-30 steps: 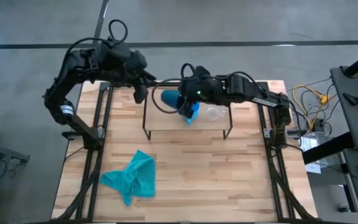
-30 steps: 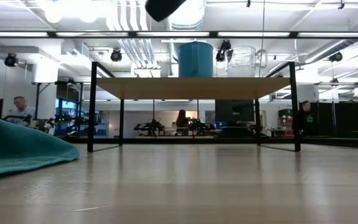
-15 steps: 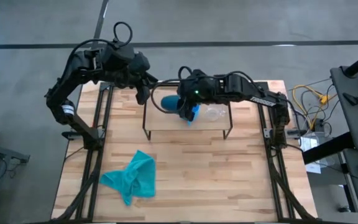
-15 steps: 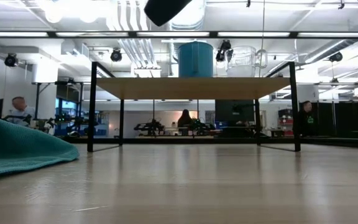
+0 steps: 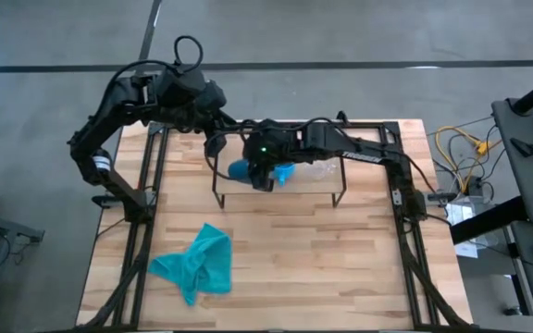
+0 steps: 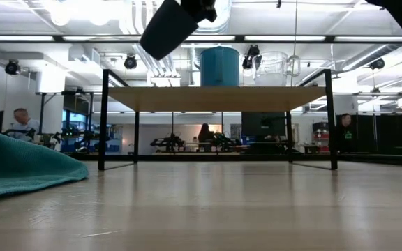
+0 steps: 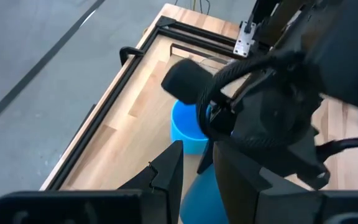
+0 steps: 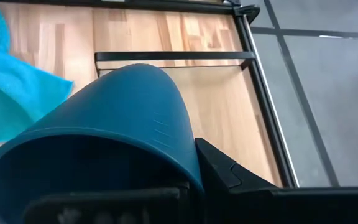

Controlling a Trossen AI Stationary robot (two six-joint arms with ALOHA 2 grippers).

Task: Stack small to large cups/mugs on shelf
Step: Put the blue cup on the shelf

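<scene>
The shelf (image 5: pixel 305 191) (image 6: pixel 215 98) stands at the table's far middle. On its plank stand the blue mug (image 6: pixel 220 66) (image 7: pixel 187 129) and, to its right, the clear glass (image 6: pixel 271 68) (image 5: pixel 318 168). My right gripper (image 5: pixel 263 165) reaches across the shelf from the right and is shut on the dark teal-black cup (image 8: pixel 114 118) (image 6: pixel 170 26), which hangs tilted in the air above the shelf, close to the blue mug. My left gripper (image 5: pixel 214 141) hovers open at the shelf's left end, fingers pointing toward the blue mug. My right gripper holds the dark cup by its rim wall (image 8: pixel 190 169), one finger (image 8: pixel 229 177) outside it and the other across the cup's mouth. The cup points away from the wrist, mouth toward it. It is lifted clear and tilted above the shelf.
A crumpled teal cloth (image 5: pixel 198 265) (image 6: pixel 19 166) lies on the table's near left. The shelf's thin black legs (image 6: pixel 103 118) stand on the wood table. Black frame rails (image 5: pixel 154 176) run along both sides. People show in the room behind.
My right gripper has carried the dark cup toward the table's left along the shelf and a little nearer, so it now hangs to the left of the blue mug; the cup has come lower into the low view. My left gripper has hardly moved.
</scene>
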